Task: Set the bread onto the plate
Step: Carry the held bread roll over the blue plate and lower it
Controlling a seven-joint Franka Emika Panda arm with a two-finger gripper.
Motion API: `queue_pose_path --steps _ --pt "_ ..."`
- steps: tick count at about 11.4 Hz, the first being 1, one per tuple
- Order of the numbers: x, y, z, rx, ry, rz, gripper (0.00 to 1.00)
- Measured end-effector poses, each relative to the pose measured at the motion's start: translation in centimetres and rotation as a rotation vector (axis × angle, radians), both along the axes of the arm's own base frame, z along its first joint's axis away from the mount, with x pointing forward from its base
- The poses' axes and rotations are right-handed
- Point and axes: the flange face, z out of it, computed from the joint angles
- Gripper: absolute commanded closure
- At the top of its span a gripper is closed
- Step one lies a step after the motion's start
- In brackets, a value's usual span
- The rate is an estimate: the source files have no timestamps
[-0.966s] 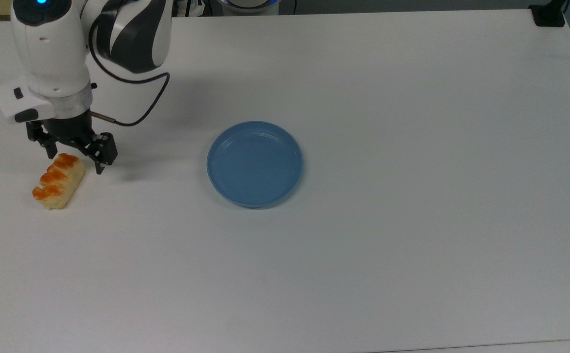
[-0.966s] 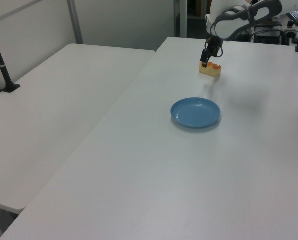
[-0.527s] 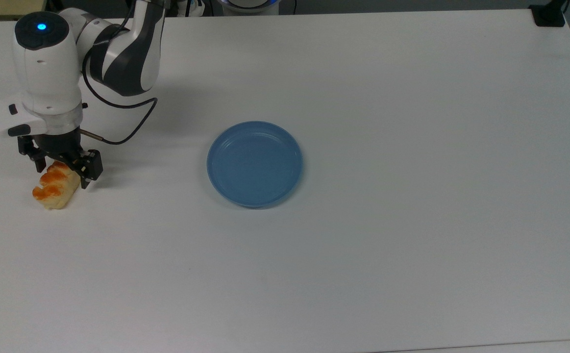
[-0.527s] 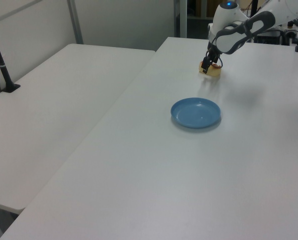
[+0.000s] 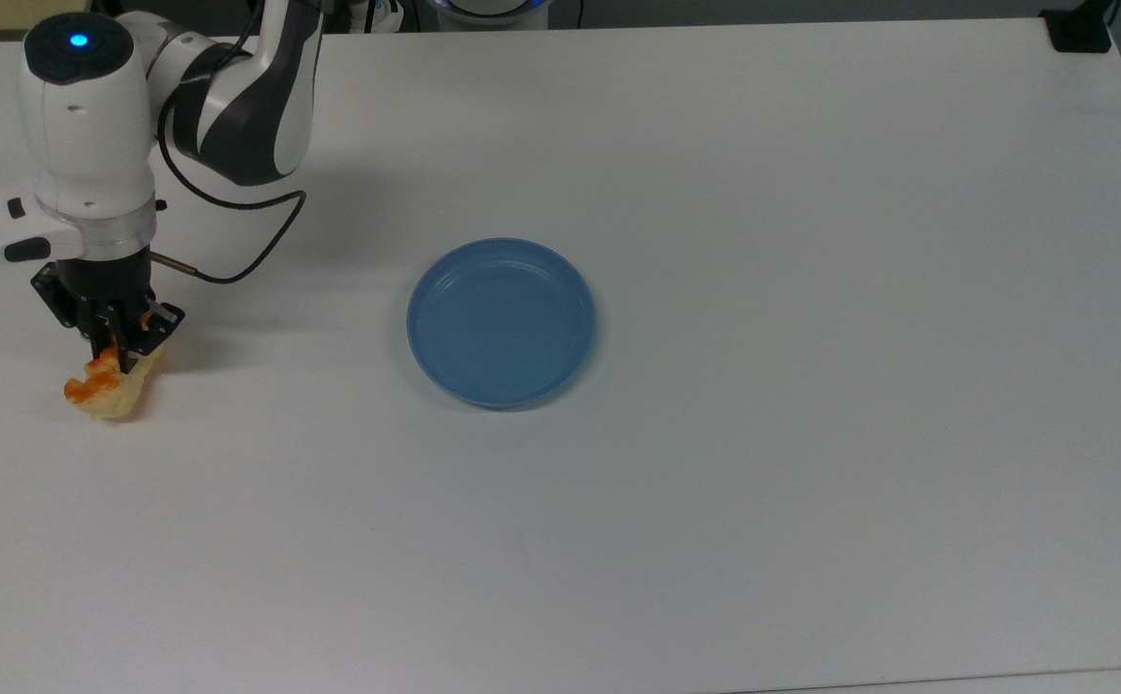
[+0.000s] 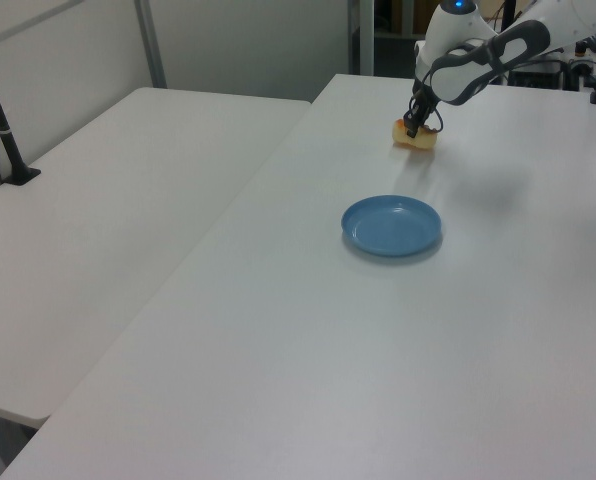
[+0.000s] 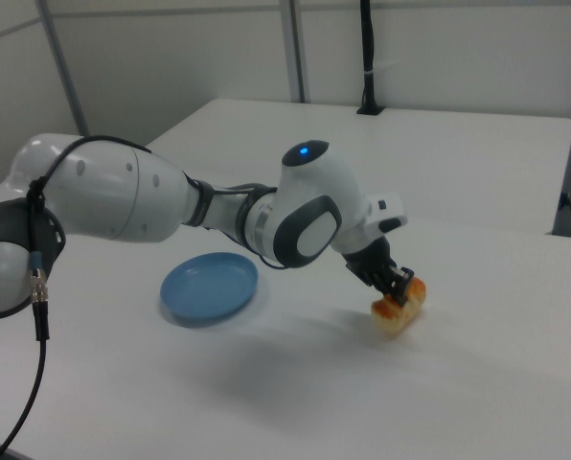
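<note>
The bread (image 5: 105,393), a small pale-yellow roll with orange-brown glazed bumps, is at the top view's far left on the white table. My gripper (image 5: 122,349) points down and is shut on the roll's middle, squeezing it narrow. In the right view the bread (image 7: 399,313) hangs tilted under the gripper (image 7: 401,287); I cannot tell whether its low end touches the table. The blue plate (image 5: 502,323) lies bare near the table's middle, well to the top view's right of the bread. In the left view the bread (image 6: 415,138) is beyond the plate (image 6: 391,225).
A black cable (image 5: 242,265) loops from the wrist over the table. A black clamp base (image 5: 1080,29) sits at the top view's far right corner. A second white table (image 6: 98,230) with a black post (image 6: 3,130) adjoins in the left view.
The gripper came down over the bread's middle and its fingers closed on it. The bread's middle is now pinched and the roll looks tilted.
</note>
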Motion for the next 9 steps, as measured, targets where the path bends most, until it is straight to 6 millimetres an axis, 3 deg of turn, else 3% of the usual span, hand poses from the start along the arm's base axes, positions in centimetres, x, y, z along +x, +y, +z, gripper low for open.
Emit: queue_pose_path --steps 1,3,5,7,8,9 --pt "0.3 1.4 1.3 0.010 -0.001 0.014 0.83" --pt "0.8 7.4 4.5 0.067 0.061 0.070 0.82" --pt "0.9 17.3 7.2 0.138 0.157 0.167 0.81" --pt "0.7 27.7 7.7 0.169 0.185 0.193 0.79" --pt "0.3 31.5 7.1 0.176 0.193 0.197 0.73" --pt "-0.1 34.2 6.1 0.178 0.209 0.200 0.52"
